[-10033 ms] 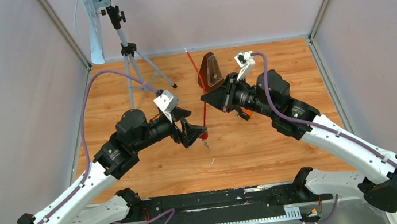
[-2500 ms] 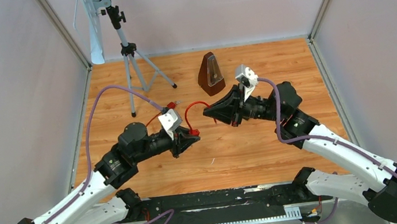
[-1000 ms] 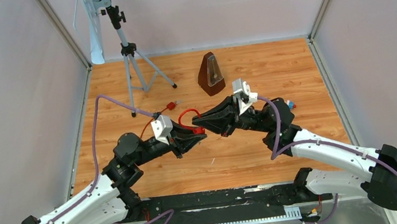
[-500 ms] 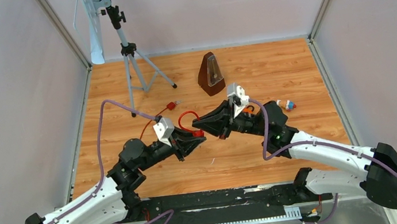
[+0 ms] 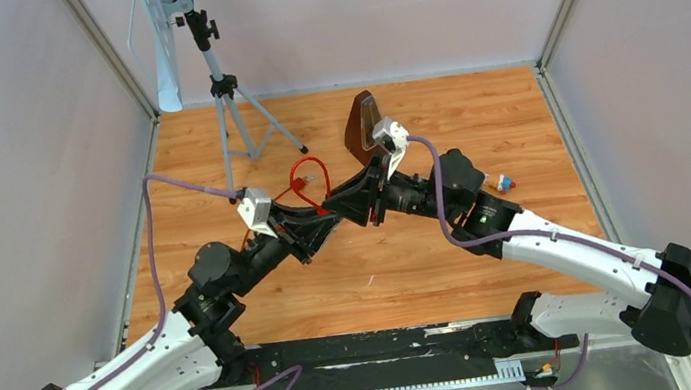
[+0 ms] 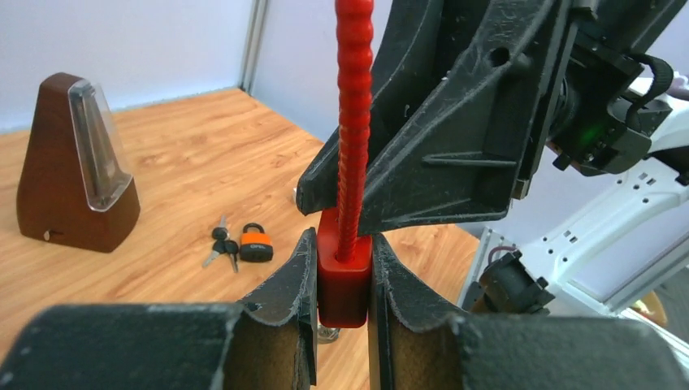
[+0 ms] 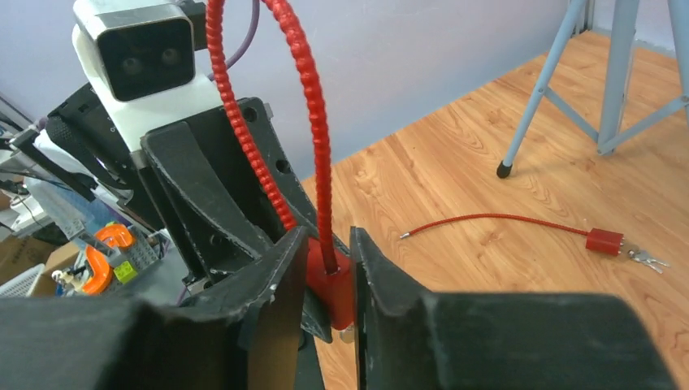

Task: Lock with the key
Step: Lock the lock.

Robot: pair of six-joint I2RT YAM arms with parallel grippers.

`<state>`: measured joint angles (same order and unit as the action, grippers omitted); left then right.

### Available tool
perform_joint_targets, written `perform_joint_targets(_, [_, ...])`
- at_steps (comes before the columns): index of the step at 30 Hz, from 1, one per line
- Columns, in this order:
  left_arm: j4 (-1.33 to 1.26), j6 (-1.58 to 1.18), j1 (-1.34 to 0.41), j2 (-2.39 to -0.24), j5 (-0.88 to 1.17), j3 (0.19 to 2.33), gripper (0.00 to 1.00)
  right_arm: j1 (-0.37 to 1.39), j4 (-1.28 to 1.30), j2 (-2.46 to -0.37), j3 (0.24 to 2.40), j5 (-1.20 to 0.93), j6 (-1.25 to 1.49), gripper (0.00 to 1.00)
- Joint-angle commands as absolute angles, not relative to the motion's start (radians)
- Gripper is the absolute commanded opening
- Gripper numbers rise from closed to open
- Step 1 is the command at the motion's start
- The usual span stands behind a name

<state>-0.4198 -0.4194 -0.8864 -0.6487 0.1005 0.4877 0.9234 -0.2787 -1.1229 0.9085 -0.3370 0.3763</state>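
Note:
My left gripper (image 6: 343, 240) is shut on the red body (image 6: 344, 280) of a cable lock and holds it above the wooden floor. The ribbed red cable (image 7: 313, 122) rises from the body in a loop (image 5: 304, 175). My right gripper (image 7: 327, 236) faces the left one (image 5: 316, 227) tip to tip. Its jaws stand apart on either side of the same red body (image 7: 333, 288), and the cable runs up between them. A bit of silver metal (image 6: 329, 331) shows under the body; I cannot tell whether it is the key.
A brown metronome (image 5: 365, 127) stands behind the grippers and a tripod (image 5: 225, 90) at the back left. An orange padlock (image 6: 254, 241) with keys lies on the floor. A second thin red cable lock (image 7: 605, 241) with keys lies near the tripod's foot.
Both grippers have moved together towards the back left, carrying the lock. The right gripper's jaws have parted from shut. The cable loop now stands higher.

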Motion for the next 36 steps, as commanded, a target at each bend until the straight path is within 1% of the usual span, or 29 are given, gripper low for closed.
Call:
perform_joint_targets(1, [-0.395,-0.474,-0.879,-0.638,-0.024,0.601,0.00,0.933,-0.169,-1.104,0.972,-0.323,0.455,0.33])
perform_joint_targets(3, [-0.350,-0.478,-0.880,-0.637,-0.066,0.609,0.00,0.933,-0.167,-1.079,0.978,-0.308,0.471,0.48])
perform_joint_targets(6, [-0.319,-0.494,-0.880,-0.632,-0.130,0.607,0.00,0.932,-0.167,-1.025,0.961,-0.298,0.487,0.66])
perform_joint_targets(8, [-0.318,-0.507,-0.879,-0.630,-0.144,0.605,0.00,0.932,-0.169,-0.991,0.939,-0.296,0.495,0.74])
perform_joint_targets(9, [-0.317,-0.513,-0.880,-0.630,-0.147,0.607,0.00,0.932,-0.173,-0.975,0.922,-0.296,0.499,0.76])
perform_joint_targets(11, [-0.287,-0.535,-0.880,-0.637,-0.158,0.626,0.00,0.933,-0.188,-0.944,0.883,-0.294,0.516,0.76])
perform_joint_targets(13, [-0.207,-0.594,-0.880,-0.650,-0.174,0.667,0.00,0.931,-0.221,-0.922,0.821,-0.275,0.577,0.69])
perform_joint_targets(15, [-0.099,-0.641,-0.880,-0.668,-0.199,0.732,0.00,0.931,-0.351,-0.906,0.709,-0.282,0.684,0.64])
perform_joint_targets(18, [-0.017,-0.686,-0.879,-0.687,-0.200,0.800,0.00,0.931,-0.583,-0.922,0.578,-0.320,0.831,0.60])
perform_joint_targets(20, [-0.006,-0.719,-0.879,-0.686,-0.187,0.808,0.00,0.931,-0.611,-0.948,0.576,-0.338,0.847,0.62])
perform_joint_targets(23, [-0.005,-0.781,-0.880,-0.662,-0.164,0.803,0.00,0.931,-0.613,-0.983,0.602,-0.365,0.839,0.70])
perform_joint_targets(27, [-0.013,-0.833,-0.880,-0.630,-0.127,0.797,0.00,0.931,-0.731,-1.010,0.589,-0.344,0.878,0.80])
perform_joint_targets(31, [-0.027,-0.861,-0.880,-0.623,-0.073,0.801,0.00,0.930,-0.782,-1.063,0.640,-0.392,0.874,0.80])
perform_joint_targets(34, [-0.064,-0.864,-0.880,-0.628,-0.027,0.804,0.00,0.929,-0.806,-1.102,0.685,-0.422,0.877,0.77])
perform_joint_targets(36, [-0.086,-0.862,-0.880,-0.636,0.017,0.808,0.00,0.927,-0.824,-1.122,0.709,-0.455,0.864,0.71])
